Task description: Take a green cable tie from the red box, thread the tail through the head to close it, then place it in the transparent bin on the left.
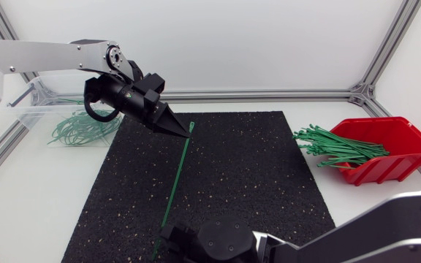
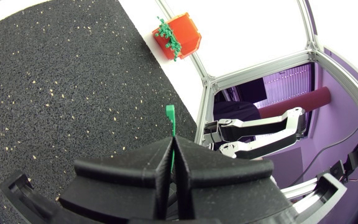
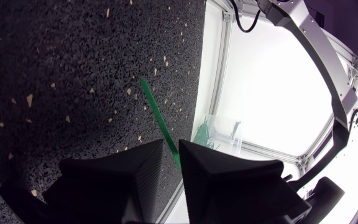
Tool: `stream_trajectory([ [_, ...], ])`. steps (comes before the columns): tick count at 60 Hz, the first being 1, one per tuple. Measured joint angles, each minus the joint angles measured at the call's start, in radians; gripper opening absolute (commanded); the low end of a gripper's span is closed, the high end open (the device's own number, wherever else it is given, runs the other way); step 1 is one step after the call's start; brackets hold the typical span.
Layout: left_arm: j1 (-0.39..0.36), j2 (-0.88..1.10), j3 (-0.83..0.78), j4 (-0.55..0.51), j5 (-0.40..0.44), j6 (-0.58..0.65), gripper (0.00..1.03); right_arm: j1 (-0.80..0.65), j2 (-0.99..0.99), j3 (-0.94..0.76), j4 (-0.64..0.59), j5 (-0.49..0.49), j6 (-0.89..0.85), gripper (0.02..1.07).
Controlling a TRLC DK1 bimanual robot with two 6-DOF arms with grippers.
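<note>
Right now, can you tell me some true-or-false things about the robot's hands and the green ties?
1. The left hand and right hand both grip one green cable tie. True.
2. That tie is closed into a loop. False: it runs straight between the hands.
3. The red box is empty. False: spare ties stick out of it.
4. The transparent bin holds looped ties. True.

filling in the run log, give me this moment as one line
left gripper: shut on cable tie | right gripper: shut on its other end | state: straight over mat, not threaded
</note>
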Motion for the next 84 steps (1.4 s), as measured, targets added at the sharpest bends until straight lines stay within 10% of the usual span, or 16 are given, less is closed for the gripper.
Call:
stream_trajectory([
  [84, 0.007, -0.076, -0.053, -0.005, 0.001, 0.045, 0.03, 0.038, -0.118, 0.044, -0.047, 0.114, 0.214, 0.07],
])
